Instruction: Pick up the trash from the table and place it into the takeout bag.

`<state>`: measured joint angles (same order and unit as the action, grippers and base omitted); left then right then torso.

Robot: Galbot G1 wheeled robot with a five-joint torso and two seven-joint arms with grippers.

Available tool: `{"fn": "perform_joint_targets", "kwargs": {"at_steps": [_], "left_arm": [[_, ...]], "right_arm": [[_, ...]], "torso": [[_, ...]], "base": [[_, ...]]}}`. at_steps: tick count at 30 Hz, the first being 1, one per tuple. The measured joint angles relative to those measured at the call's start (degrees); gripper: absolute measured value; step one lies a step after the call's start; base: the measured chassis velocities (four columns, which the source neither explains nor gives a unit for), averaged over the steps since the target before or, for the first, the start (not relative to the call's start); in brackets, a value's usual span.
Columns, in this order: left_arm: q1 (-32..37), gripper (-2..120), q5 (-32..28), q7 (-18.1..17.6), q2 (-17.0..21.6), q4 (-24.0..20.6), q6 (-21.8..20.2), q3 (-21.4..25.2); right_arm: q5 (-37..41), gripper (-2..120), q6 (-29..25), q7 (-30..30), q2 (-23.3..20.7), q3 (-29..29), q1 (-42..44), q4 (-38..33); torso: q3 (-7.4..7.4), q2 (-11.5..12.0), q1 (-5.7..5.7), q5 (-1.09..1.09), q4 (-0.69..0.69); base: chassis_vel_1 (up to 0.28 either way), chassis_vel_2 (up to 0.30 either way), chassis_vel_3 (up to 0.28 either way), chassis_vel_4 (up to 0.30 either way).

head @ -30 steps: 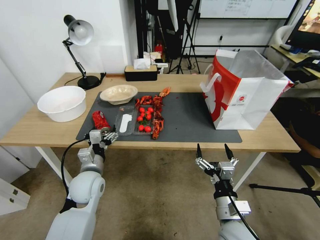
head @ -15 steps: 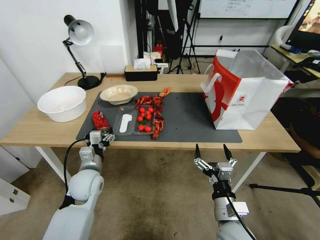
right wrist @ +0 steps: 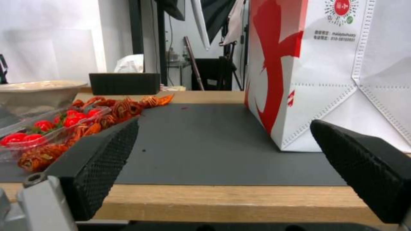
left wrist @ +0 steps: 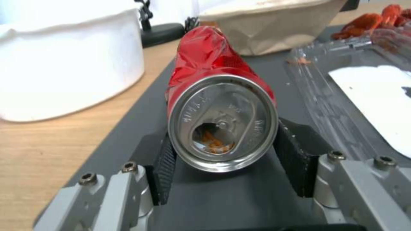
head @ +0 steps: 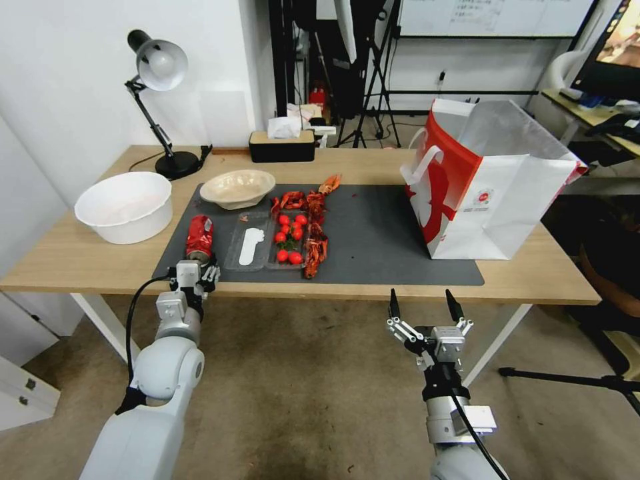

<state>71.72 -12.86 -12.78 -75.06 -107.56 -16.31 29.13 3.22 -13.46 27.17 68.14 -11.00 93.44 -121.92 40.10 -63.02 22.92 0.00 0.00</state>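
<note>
Low at the lower left of the head view, the left hand (head: 198,273) is stretched forward to the table (head: 80,257) edge, its pads (left wrist: 162,166) set on either side of the crushed red can (left wrist: 220,106), which lies on the dark mat (head: 373,233); the pads sit close against the can's silver end. Beside the can a clear tray (head: 250,247) is seen. The right hand (head: 427,308) is held below the table edge, fingers spread wide, empty. At the right the takeout bag (head: 500,200) is standing upright.

Head overlooks table (head: 373,167) — wrists skim its edge.
</note>
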Motion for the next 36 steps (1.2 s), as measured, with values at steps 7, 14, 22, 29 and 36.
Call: {"fn": "perform_joint_targets", "kwargs": {"at_steps": [7,14,22,29,36], "left_arm": [[-0.01,51,0.27,0.70,1.23,0.34,2.77,0.33],[-1.13,51,-1.75,6.16,5.23,-1.33,10.01,-0.38],[-9.32,51,-14.39,17.57,17.55,-1.94,17.91,-8.16],[-24.56,51,-24.45,23.66,26.17,-1.24,19.48,-19.44],[-41.25,51,-34.20,27.73,26.57,3.55,20.96,-35.67]], "right_arm": [[-0.25,100,0.04,0.01,0.24,0.07,-0.08,0.15],[-0.30,100,0.07,0.01,0.26,0.08,-0.13,0.09],[-0.29,100,0.17,0.16,0.18,-0.57,-0.01,-0.21],[-0.29,100,0.72,0.30,0.12,-0.95,-0.11,-0.25],[-0.30,100,1.33,0.39,-0.97,-1.19,-1.10,-0.24]], "torso": [[0.00,0.00,0.00,0.00,0.00],[0.00,0.00,0.00,0.01,0.00],[0.00,0.00,0.00,-0.01,0.00],[0.00,0.00,0.00,0.02,-0.02],[0.01,0.00,0.00,0.02,-0.01]], "base": [[0.000,0.000,0.000,0.000],[0.000,0.000,0.000,0.000],[0.000,0.000,0.000,0.000],[0.000,0.000,0.000,0.000],[0.000,0.000,0.000,0.000]]}}
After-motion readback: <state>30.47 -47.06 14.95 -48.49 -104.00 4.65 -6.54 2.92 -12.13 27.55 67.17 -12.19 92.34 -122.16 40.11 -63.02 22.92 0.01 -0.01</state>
